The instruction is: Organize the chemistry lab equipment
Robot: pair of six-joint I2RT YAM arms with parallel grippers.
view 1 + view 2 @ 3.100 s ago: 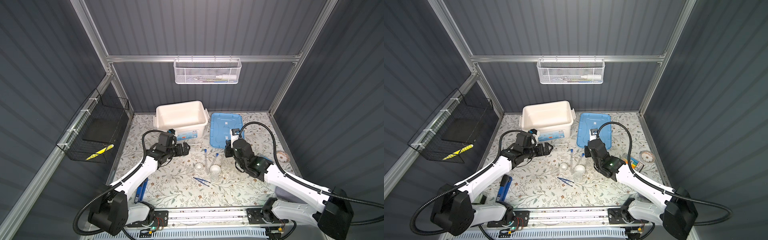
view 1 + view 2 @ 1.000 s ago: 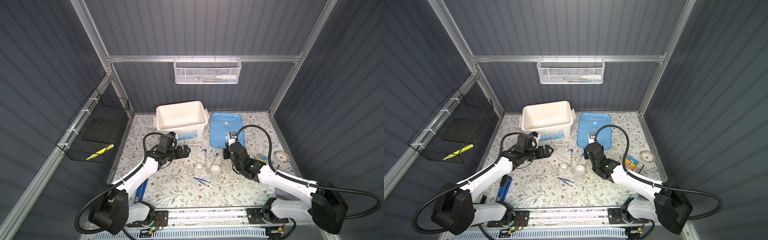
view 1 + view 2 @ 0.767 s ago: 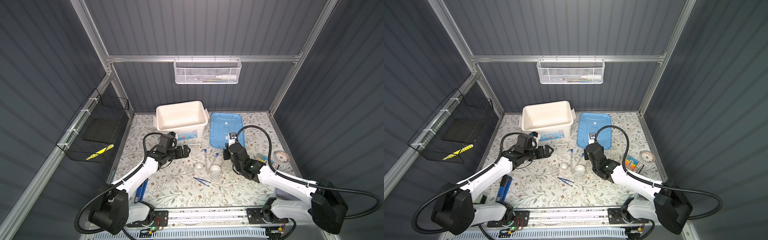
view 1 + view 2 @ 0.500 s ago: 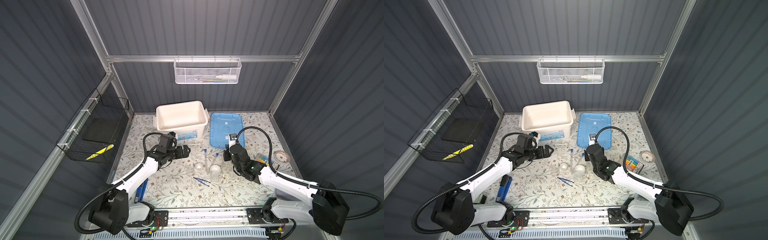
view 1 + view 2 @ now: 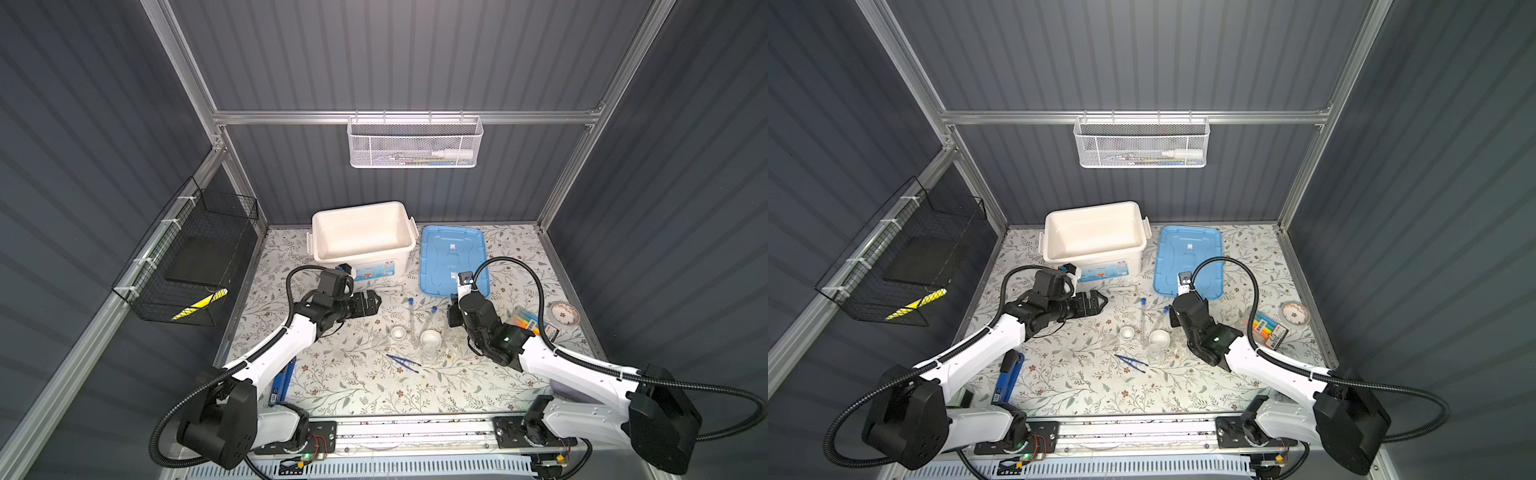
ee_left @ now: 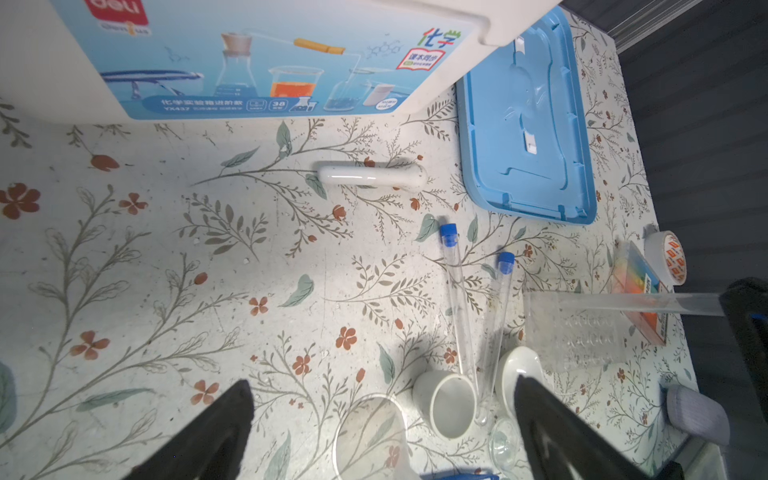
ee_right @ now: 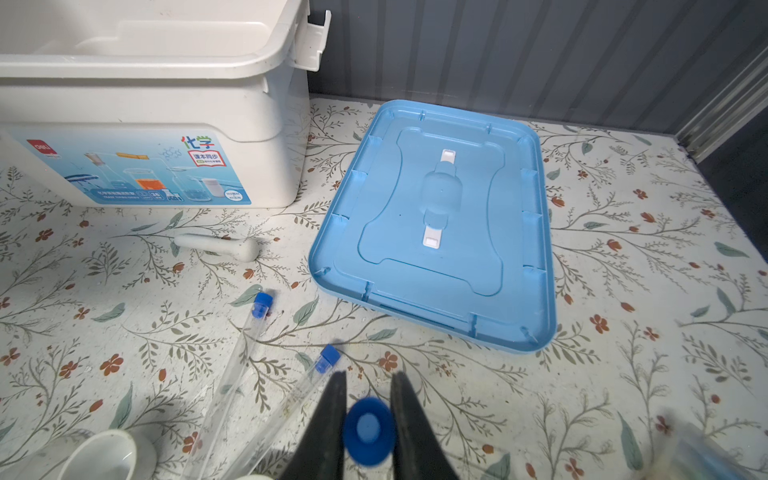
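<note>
As the right pincer (image 7: 369,386) stands: narrow, both jaws close against the blue cap of the third test tube (image 7: 368,430). It grips the tube by that cap at 3 o'clock of the glassware cluster, taking the back wall as 12.
Clear rack (image 6: 573,332): on the surface close by that pincer. Whether the held tube's foot has entered a hole I cannot tell.
Left pincer (image 5: 375,301): jaws wide, holding nothing, hovering at 9 o'clock of the cluster.
First loose tube (image 6: 459,307), second loose tube (image 6: 496,332): lying flat mid-surface, near each other, caps toward 12, feet running down between the dishes.
Left dish (image 5: 398,332), right dish (image 5: 431,338): upright, either side of the tubes' feet.
Small flask (image 5: 428,355), blue tweezers (image 5: 403,359): at 6 o'clock of the dishes.
White rod (image 6: 372,176): at 12 o'clock of the cluster, just before the white bin (image 7: 145,104). The blue lid (image 7: 436,232) lies off, at the bin's 3 o'clock.
Step in hand: by my reading, racking the tubes. One of three is gripped and none is visibly seated.
Next move: likely to centre the tube over a rack hole, lower it straight, and part the jaws only once it stands. A tilted entry could shove the light rack aside.
</note>
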